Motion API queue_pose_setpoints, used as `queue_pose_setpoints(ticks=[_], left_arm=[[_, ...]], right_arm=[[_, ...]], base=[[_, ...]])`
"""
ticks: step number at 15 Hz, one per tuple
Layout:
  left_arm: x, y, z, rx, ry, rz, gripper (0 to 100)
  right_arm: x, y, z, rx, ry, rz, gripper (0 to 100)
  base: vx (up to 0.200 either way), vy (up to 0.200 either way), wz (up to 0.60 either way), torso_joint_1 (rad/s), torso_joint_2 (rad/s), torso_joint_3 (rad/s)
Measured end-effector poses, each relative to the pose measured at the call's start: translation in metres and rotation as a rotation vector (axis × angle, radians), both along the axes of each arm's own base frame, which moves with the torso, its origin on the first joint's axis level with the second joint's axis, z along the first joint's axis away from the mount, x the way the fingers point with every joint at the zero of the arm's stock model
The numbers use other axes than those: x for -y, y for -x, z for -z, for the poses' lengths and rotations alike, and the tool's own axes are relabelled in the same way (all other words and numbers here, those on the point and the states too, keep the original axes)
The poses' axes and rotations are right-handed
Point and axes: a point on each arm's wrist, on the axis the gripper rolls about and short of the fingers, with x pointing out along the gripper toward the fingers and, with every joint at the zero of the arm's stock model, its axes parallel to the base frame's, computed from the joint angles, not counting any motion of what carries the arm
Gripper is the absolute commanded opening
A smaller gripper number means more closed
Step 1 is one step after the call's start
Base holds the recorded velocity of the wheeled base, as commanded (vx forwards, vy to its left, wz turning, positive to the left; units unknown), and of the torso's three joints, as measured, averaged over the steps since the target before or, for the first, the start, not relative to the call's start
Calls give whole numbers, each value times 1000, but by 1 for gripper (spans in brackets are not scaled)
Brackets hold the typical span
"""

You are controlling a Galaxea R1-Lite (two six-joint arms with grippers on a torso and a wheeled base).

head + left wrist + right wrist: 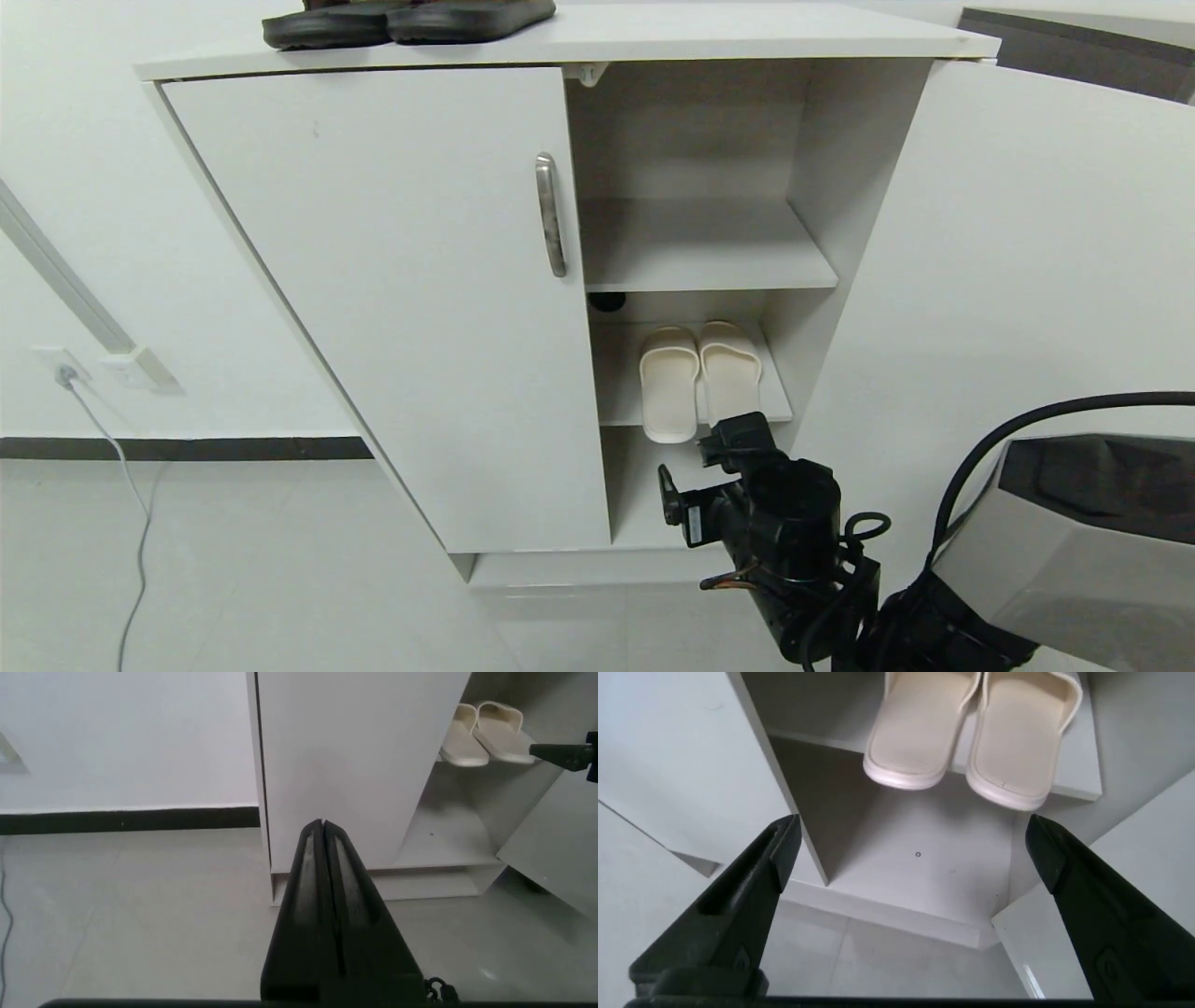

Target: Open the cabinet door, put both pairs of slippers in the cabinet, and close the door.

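Note:
A pair of white slippers (pixel 700 373) (pixel 486 733) (pixel 971 728) lies side by side on the middle shelf of the white cabinet (pixel 840 37). The right door (pixel 1008 280) stands open and the left door (pixel 401 308) is closed. A pair of dark slippers (pixel 411 21) rests on the cabinet top at the left. My right gripper (pixel 738 431) (pixel 913 831) is open and holds nothing, just in front of and below the white slippers. My left gripper (pixel 322 829) is shut on nothing, low over the floor in front of the closed door.
The upper shelf (pixel 700 247) and the bottom compartment (pixel 915 859) hold nothing. A metal handle (pixel 551 215) sits on the closed door. A wall socket (pixel 61 373) with a cable (pixel 140 523) is far left. Tiled floor lies before the cabinet.

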Motion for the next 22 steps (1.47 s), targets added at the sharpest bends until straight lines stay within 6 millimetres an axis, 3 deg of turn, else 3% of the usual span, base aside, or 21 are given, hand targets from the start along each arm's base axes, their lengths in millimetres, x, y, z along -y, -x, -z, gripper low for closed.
queue_pose_setpoints(ticks=[8, 17, 22], left_arm=[[0, 0, 0, 0, 1, -1, 0], [0, 0, 0, 0, 6, -2, 0], [0, 0, 0, -2, 6, -2, 0]], right_arm=[[0, 0, 0, 4, -4, -1, 100], [0, -1, 0, 13, -15, -1, 100], [1, -2, -1, 19, -18, 3, 100]], base=[[0, 0, 0, -1, 2, 170], [0, 0, 0, 0, 0, 0], [0, 200, 0, 4, 2, 2]])
